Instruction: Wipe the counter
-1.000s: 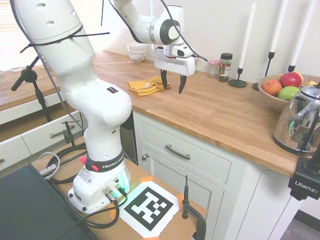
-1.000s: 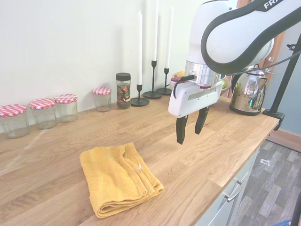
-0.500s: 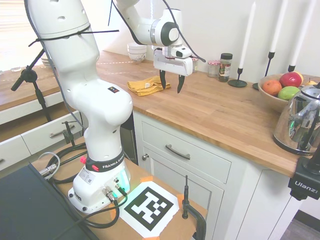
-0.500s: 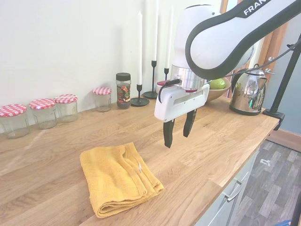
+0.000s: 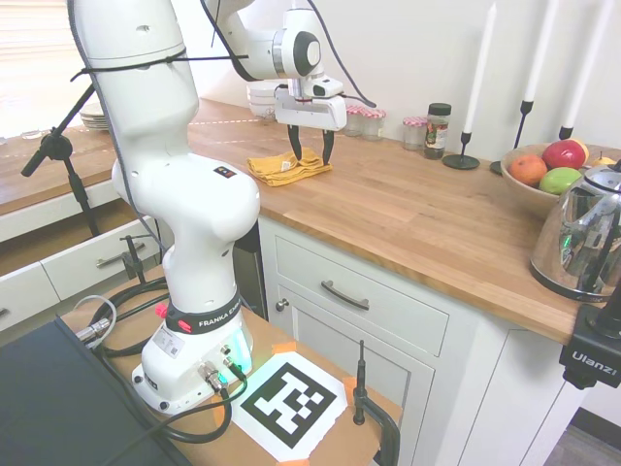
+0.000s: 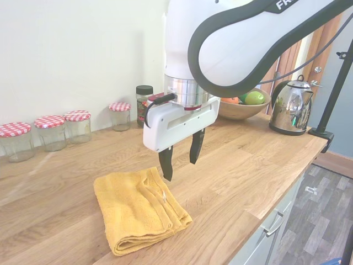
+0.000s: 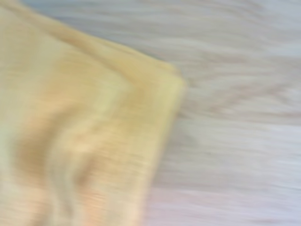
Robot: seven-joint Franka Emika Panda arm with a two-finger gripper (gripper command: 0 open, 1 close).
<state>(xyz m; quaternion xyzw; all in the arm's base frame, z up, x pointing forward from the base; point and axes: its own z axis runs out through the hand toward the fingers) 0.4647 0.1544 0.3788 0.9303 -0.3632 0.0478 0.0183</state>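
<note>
The long butcher-block counter runs over white cabinets with bar handles. A folded yellow towel lies flat on it near the front edge. My gripper hangs open just above the towel's edge, nothing between its fingers. The wrist view is blurred and shows a corner of the yellow towel on the wood.
Several red-checked jars and a dark-lidded spice jar line the wall. Candlesticks, a fruit bowl and a steel kettle stand further along. Stacked white bowls sit behind the towel. A lower wooden surface with white drawers lies beyond.
The gripper has travelled along the counter from the bare wood to a spot over the towel's edge. It stays open. The towel has not moved.
</note>
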